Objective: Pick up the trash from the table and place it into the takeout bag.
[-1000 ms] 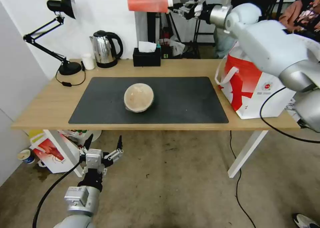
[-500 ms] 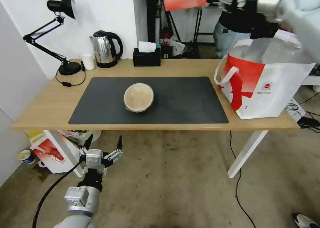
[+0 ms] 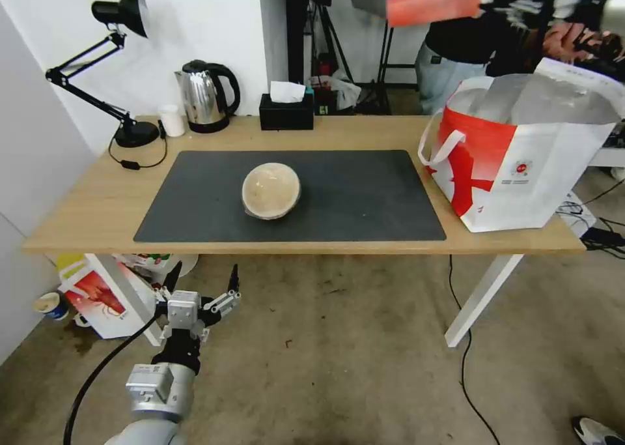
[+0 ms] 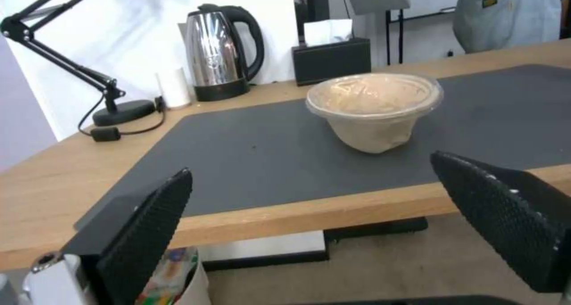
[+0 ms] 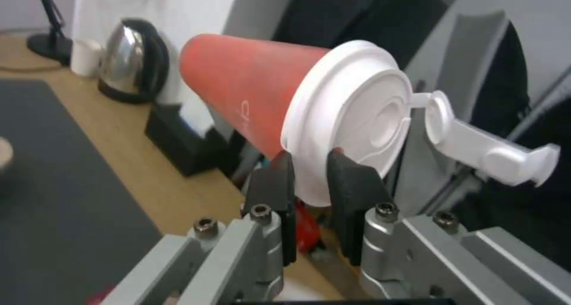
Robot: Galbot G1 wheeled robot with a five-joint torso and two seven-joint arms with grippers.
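A: Trash item in hand: red drink cup [image 5: 250, 86], held lying on its side, high above the table [image 3: 84, 204] and up beside the takeout bag [image 3: 521, 171]. Right gripper [image 5: 309, 180] is pressed onto the rim of the white lid [image 5: 351, 117], one finger on each side of the edge.

B: Handling noted? Cup is judged light and thin-walled (contents unknown). Rim is taken as the stiffest hold; the lid could pop off under a hard pinch, and its flip tab [image 5: 488, 149] hangs loose.

A: Agreed. Tan domed bowl [image 3: 271, 190] is left upright on the dark mat [image 3: 364, 197], mid-table. It is judged light, with a slick clear lid; a grasp across the rim would be advised.

B: Left gripper [image 3: 198, 282]?

A: Parked low, before the table edge, fingers spread wide, nothing held.
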